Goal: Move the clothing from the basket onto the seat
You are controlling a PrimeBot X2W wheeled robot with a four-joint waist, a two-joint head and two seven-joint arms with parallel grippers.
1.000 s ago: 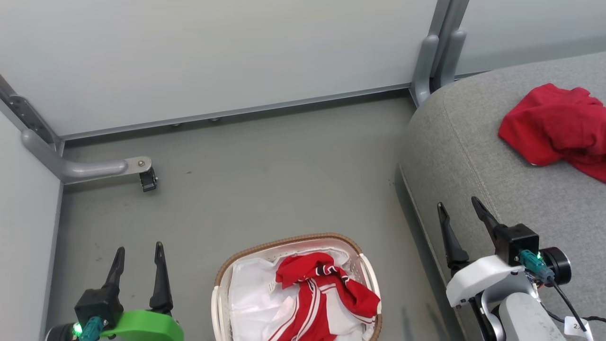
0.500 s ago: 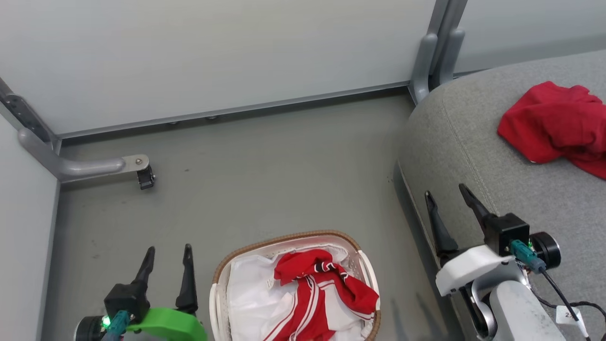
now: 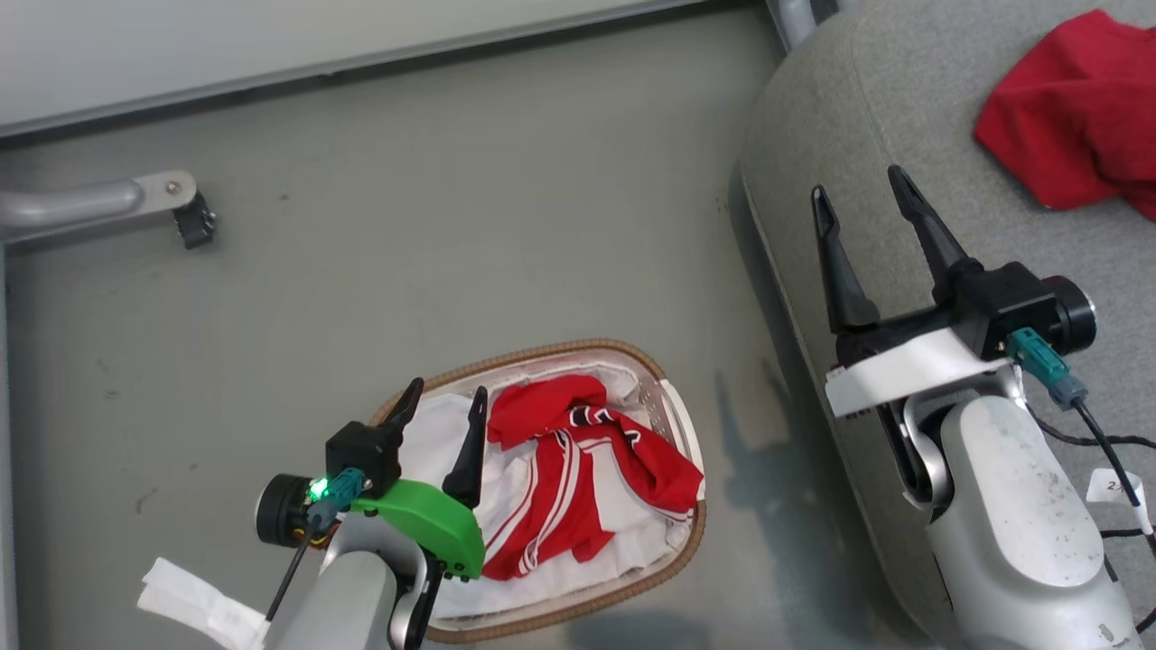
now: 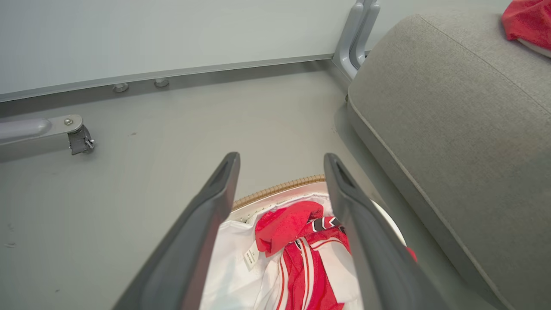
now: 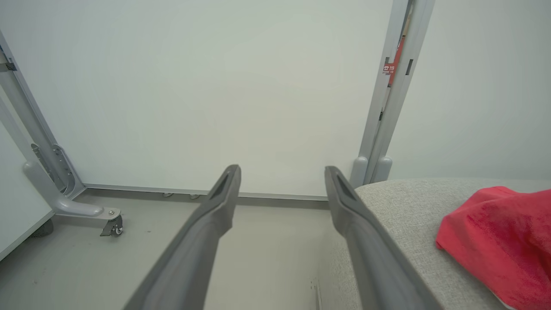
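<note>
The grey upholstered seat [image 3: 858,99] is seen at the right of the head view, with a plain red garment [image 3: 1066,117] already laid in a crumpled heap on its top. Beside the cushion, on the grey floor [image 3: 452,181], the oval white basket [image 3: 578,347] with its brown woven rim is set. At least two pieces of the clothing are left inside, a red garment with white stripes [image 3: 587,451], bunched toward the side of the basket nearer the seat and resting on a white garment [image 4: 232,245].

The left end effector [image 3: 447,390] is held over the basket's left part, its two dark fingers spread wide and nothing gripped between them. In the left wrist view the striped garment is framed between those fingers, below them and not yet touched. The right end effector [image 3: 856,182] is poised by the seat's rounded edge, likewise wide open and empty, and well apart from the plain red garment.

The task is judged to be partly done, and the step in hand is taken to be the reach for the second garment. A descent into the basket is called for next, with the fingers closed on a raised fold of red fabric only, so that the white garment is not gathered up with it.
</note>
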